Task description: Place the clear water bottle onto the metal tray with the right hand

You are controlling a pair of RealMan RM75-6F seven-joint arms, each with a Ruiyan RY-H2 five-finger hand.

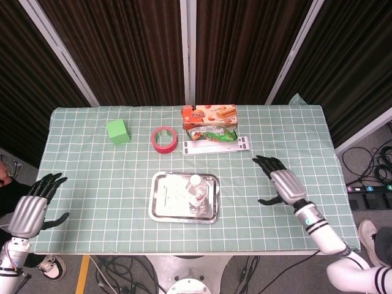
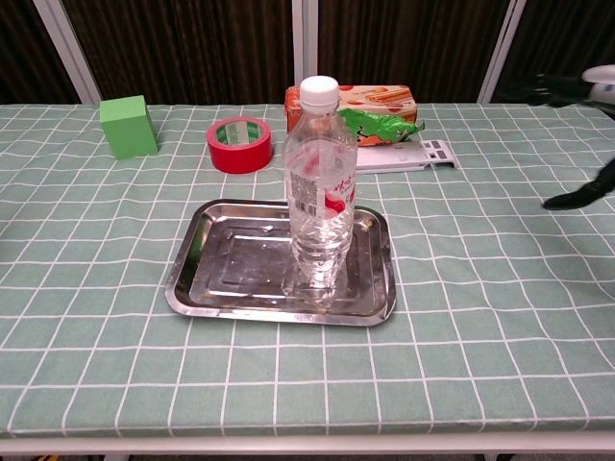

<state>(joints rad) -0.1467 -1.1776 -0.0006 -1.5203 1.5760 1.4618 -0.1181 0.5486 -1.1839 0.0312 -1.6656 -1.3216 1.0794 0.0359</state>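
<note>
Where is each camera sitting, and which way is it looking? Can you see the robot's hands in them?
Head view: sits high up, looking down on the whole table; shows the left hand off the table's left edge and the right hand over the cloth, both holding nothing.
Chest view: sits low at the table's front edge, looking across it; only fingertips of the right hand show at the right edge.
Both views share the clear water bottle standing upright on the metal tray, plus the red tape roll and green block.

green block (image 1: 117,131), red tape roll (image 1: 164,139), snack box (image 1: 209,114)
</note>
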